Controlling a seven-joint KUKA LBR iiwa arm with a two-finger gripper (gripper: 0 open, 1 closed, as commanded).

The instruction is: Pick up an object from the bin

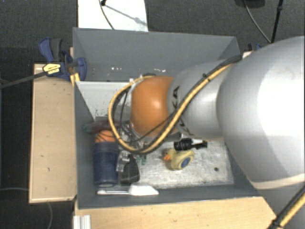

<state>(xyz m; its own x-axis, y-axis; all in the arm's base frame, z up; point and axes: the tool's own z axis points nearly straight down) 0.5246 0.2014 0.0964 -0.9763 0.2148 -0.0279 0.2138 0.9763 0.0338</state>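
Note:
My gripper (pixel 127 170) reaches down under the orange wrist cover into the front left part of the bin. Its dark body sits right beside a dark blue cylinder (pixel 104 164) that lies along the left wall. An orange rounded thing (pixel 105 136) lies just behind the cylinder, partly hidden by cables. A white flat tool with a broad end (pixel 129 191) lies along the front wall, just below the gripper. Whether anything is in the gripper's grasp is hidden.
A yellowish tape roll (pixel 179 159) lies on the bin floor to the gripper's right, with a black bottle-like thing (pixel 191 144) behind it. The arm covers the bin's middle and right. Bare speckled floor shows at the front right.

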